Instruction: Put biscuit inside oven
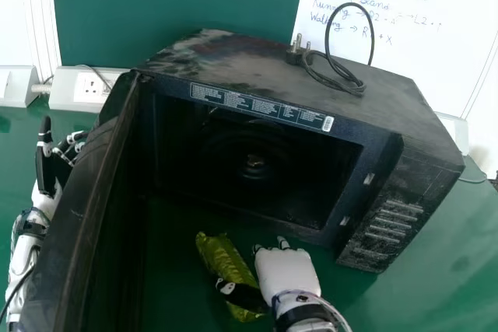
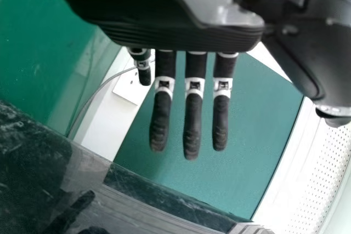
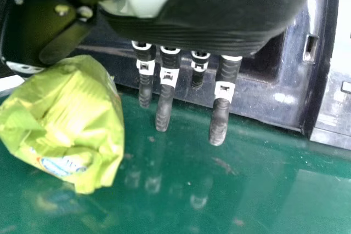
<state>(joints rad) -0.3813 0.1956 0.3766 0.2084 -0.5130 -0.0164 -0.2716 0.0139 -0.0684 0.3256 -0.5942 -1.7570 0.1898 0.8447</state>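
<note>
The black oven (image 1: 389,138) stands on the green table with its door (image 1: 89,215) swung wide at the left. Below the oven's opening lies the yellow-green biscuit packet (image 1: 224,270), crumpled, also visible as the packet (image 3: 71,130) in the right wrist view. My right hand (image 1: 288,276) is just right of it, its thumb across the packet; the right hand's straight fingers (image 3: 164,100) point down beside the oven front. My left hand (image 1: 48,157) is outside the door, at far left; in the left wrist view the left hand (image 2: 192,113) has straight fingers.
A black cable with its plug (image 1: 297,50) rests on the oven's top. Wall sockets (image 1: 92,87) are behind the door at the left, and a whiteboard (image 1: 420,29) with handwriting stands behind the oven. The door edge lies between my left hand and the packet.
</note>
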